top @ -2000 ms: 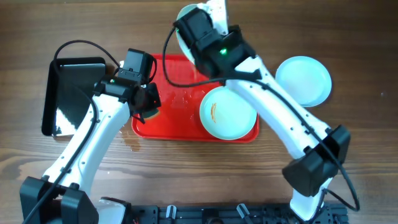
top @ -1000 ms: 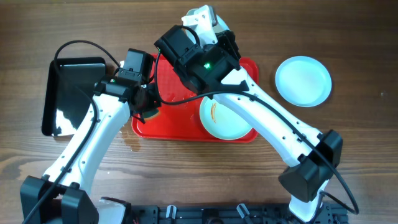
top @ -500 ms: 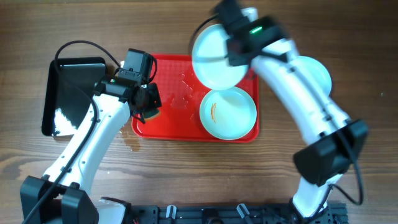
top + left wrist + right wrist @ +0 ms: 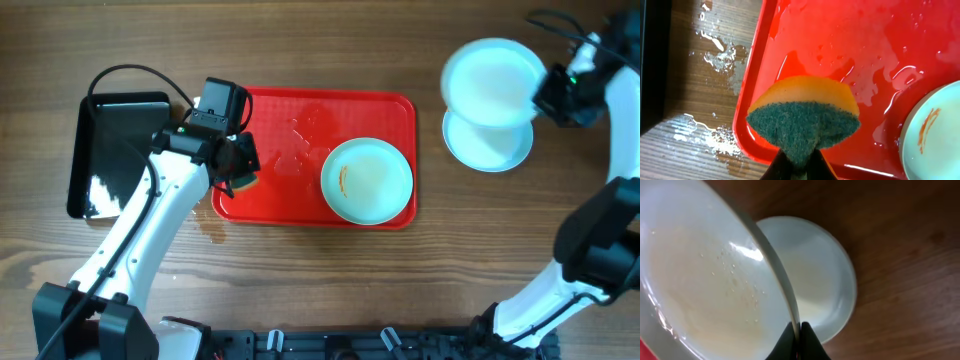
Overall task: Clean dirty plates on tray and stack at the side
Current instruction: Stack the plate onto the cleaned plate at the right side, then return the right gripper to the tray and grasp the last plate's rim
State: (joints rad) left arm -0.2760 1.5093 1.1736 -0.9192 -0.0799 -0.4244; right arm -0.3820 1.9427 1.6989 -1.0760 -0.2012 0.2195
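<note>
Right jaws pinching rim of tilted plate [image 4: 492, 82] over second plate [image 4: 488, 152] on tabletop [image 4: 300, 280]. Left jaws gripping sponge [image 4: 804, 117] above tray [image 4: 290, 110], smeared plate [image 4: 367, 180] lying inside.

No writing, label, brand, number or sign can be read in any of the three views. The tray [image 4: 290, 110], the smeared plate [image 4: 367, 180], the lifted plate [image 4: 490, 80], the plate under it [image 4: 490, 152], the sponge [image 4: 802, 120], the black tray [image 4: 110, 150] and the table [image 4: 300, 290] all show plain, unmarked surfaces.
</note>
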